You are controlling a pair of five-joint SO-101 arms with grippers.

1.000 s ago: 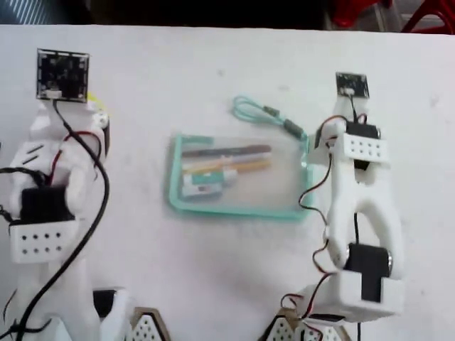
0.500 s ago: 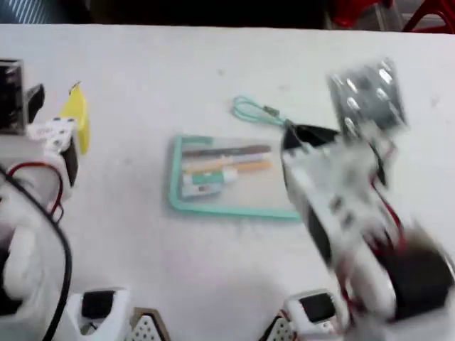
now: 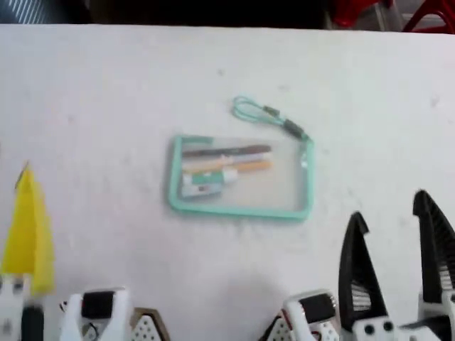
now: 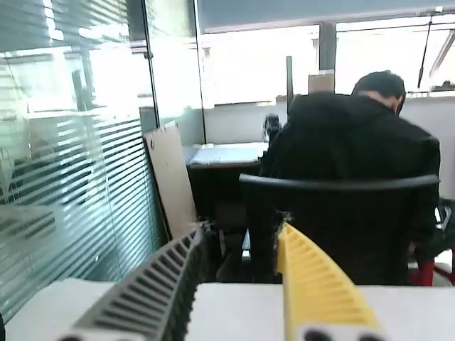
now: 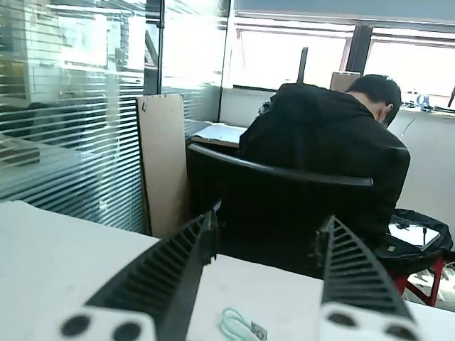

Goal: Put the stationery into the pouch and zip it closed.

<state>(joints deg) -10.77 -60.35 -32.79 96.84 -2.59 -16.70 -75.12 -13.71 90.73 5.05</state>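
With the job seemingly done, the step in hand looks like parking the arms, best done with both well apart from the pouch [image 3: 240, 211] and its looped cord [image 3: 250, 110] so nothing snags. The left gripper [image 4: 243, 238] and right gripper [image 3: 388, 207], on the pouch's near side, gape wide and empty. The clear, teal-edged pouch lies flat on the table [image 3: 106, 92], stationery [image 3: 224, 165] inside, its zip apparently shut, though that is hard to confirm.
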